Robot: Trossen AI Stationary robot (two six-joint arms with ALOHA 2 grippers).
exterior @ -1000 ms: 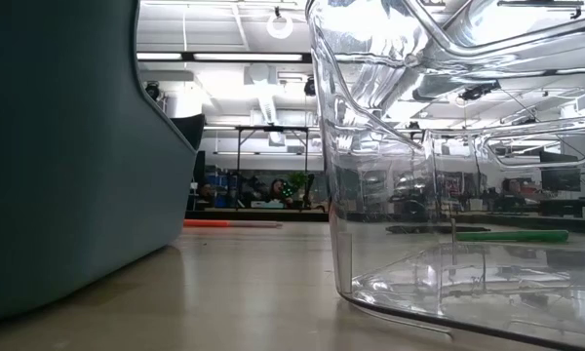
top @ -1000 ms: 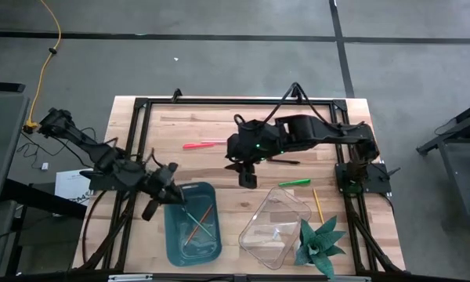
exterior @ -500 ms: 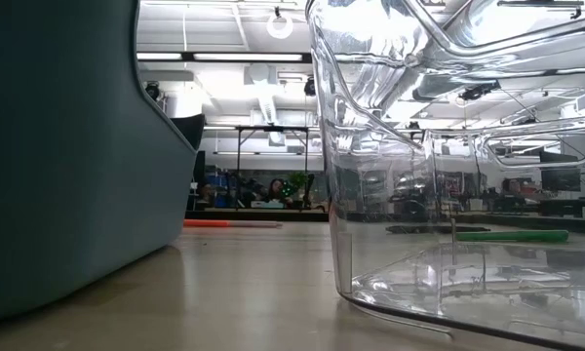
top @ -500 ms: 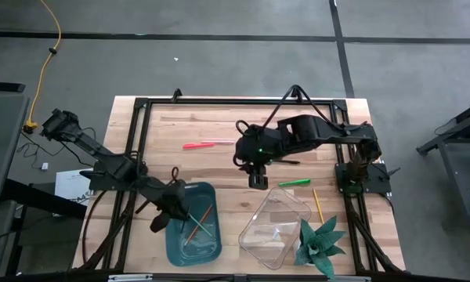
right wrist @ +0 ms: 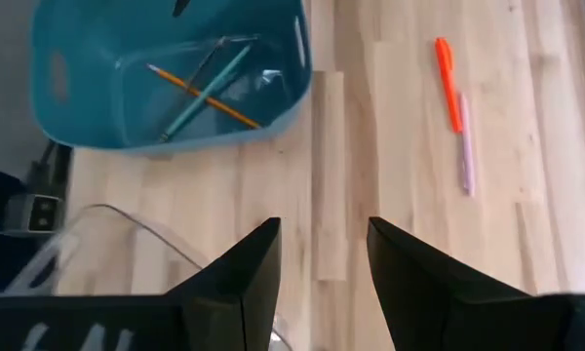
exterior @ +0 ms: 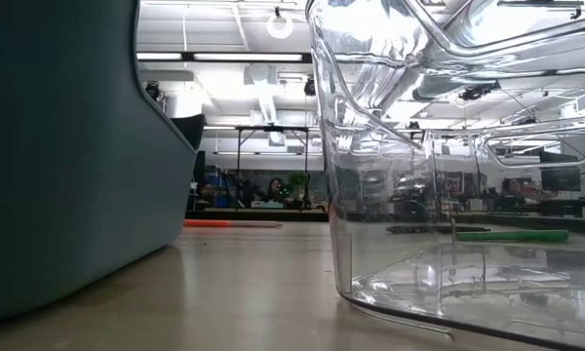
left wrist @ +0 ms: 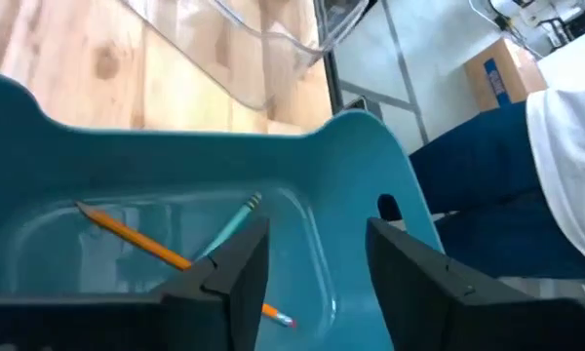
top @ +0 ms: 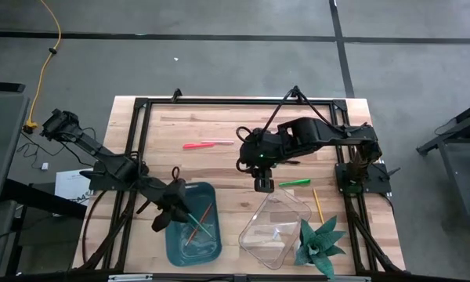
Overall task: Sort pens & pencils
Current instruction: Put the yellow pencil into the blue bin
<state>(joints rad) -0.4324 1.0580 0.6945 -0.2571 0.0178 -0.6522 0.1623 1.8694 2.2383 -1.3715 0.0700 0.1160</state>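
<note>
Pencils [top: 196, 227] lie crossed in the blue bin [top: 193, 249], left gripper [top: 172, 213] released above them. Clear bin [top: 274, 231] holds nothing visible. Right gripper [top: 263, 184] is spread; pens [top: 294, 182] rest on the table [top: 219, 168].

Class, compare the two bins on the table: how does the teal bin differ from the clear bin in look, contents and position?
The teal bin is opaque and coloured; the clear bin is see-through. The teal bin holds pencils, while the clear bin looks empty of pens or pencils. The teal bin sits under the left pincer; the clear bin lies nearer the right pincer and is turned at an angle. Both rest on the table's near side.
</note>
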